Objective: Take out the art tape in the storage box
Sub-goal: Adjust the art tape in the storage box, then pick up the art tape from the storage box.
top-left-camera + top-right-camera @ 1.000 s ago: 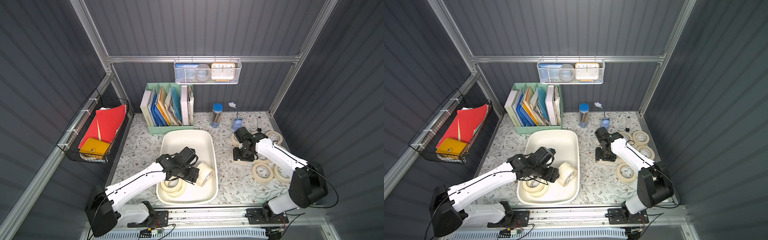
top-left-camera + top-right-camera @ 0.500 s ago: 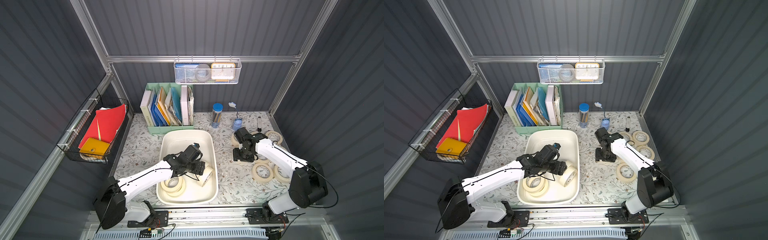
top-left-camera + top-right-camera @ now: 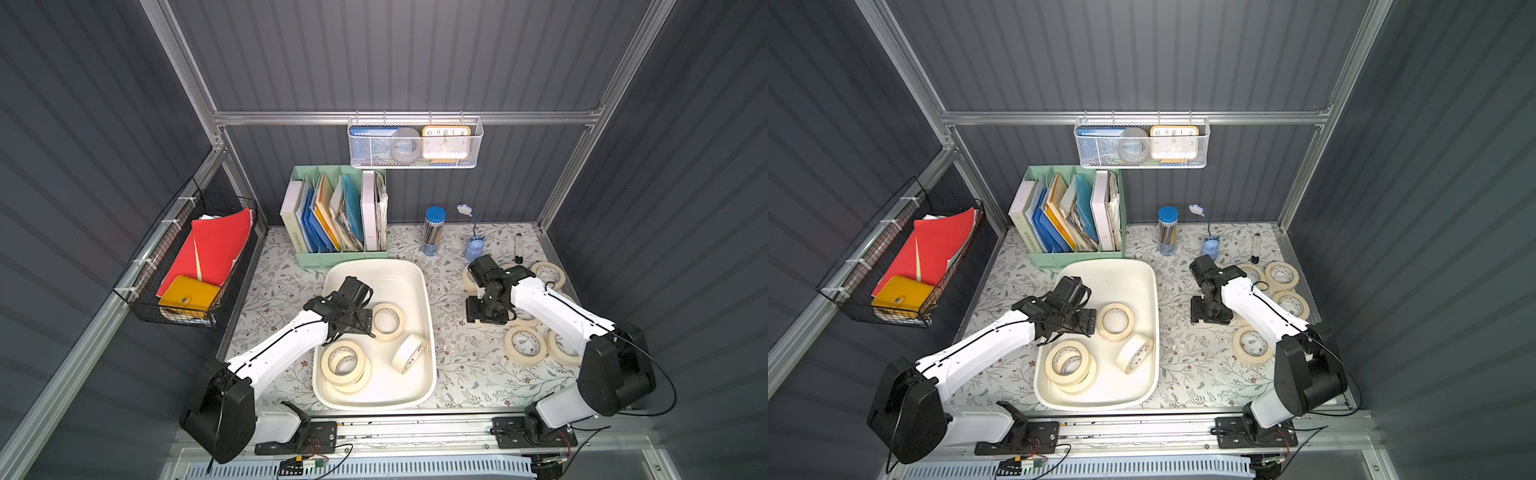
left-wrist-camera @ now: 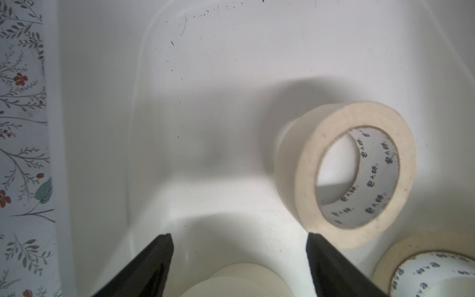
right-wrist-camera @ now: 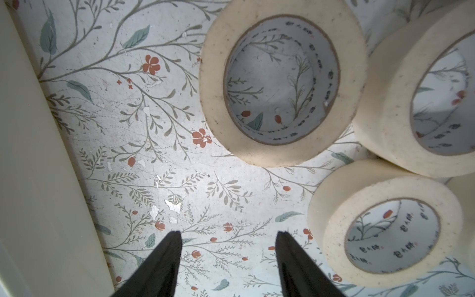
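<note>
The storage box [image 3: 429,307] [image 3: 1152,291] is a cream-white tub in the middle of the table. Inside it lie the art tape rolls: one flat [image 3: 387,321] [image 3: 1116,321], one leaning on the right wall [image 3: 409,353] [image 4: 354,174], and a stacked pair [image 3: 345,365] [image 3: 1070,365]. My left gripper [image 3: 353,323] [image 4: 239,236] hangs open and empty inside the box, over the edge of the stacked pair [image 4: 239,280]. My right gripper [image 3: 484,316] [image 5: 228,234] is open and empty above the table, between the box rim [image 5: 38,180] and several tape rolls [image 3: 524,345] [image 5: 282,82].
A mint-green file holder [image 3: 336,216] stands just behind the box. A blue-capped pencil tube [image 3: 433,230], a small blue holder [image 3: 473,249] and a marker [image 3: 518,247] stand at the back right. A black wire basket [image 3: 187,266] hangs on the left wall, a white mesh basket [image 3: 415,143] on the back rail.
My left gripper has moved left inside the box, leaving flat the roll that had stood against the leaning one, and its jaws have widened. The right arm has not moved.
</note>
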Tool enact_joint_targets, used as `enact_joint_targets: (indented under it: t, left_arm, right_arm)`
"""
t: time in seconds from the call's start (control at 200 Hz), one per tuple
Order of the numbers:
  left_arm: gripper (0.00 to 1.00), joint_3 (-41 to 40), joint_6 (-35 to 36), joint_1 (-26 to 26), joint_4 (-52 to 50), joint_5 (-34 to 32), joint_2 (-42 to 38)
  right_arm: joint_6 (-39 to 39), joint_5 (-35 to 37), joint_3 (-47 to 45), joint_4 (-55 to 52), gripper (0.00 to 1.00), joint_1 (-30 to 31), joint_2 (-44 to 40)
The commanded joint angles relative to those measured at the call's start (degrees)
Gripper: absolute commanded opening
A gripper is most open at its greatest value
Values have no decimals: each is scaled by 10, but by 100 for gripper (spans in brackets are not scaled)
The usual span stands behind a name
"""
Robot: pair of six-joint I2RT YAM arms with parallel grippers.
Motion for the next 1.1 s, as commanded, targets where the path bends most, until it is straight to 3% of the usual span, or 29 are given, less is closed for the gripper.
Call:
enact_joint_targets:
  t: [0.0,0.155,0.545,0.625,0.795,0.896,0.996,1.096]
  left_arm:
    - [88,41,21,0,-10,19,-6]
    - [88,35,27,0,21,57,31]
    - [84,61,23,7,109,79,193]
    - [76,59,22,12,122,77,213]
    - [43,62,12,17,132,86,230]
    - [29,75,7,17,117,70,221]
    - [21,101,8,17,85,50,196]
    - [21,132,12,17,79,17,162]
  right_arm:
    - [-6,1,-1,-1,64,3,-2]
    - [-7,-3,-2,-1,64,3,-1]
    - [1,-4,14,-27,64,32,-64]
    - [3,-3,24,-31,64,50,-85]
    - [21,-10,58,-35,64,99,-106]
    - [47,-4,83,-35,64,143,-90]
    - [68,6,118,-29,64,189,-57]
    - [79,10,157,-9,64,226,-17]
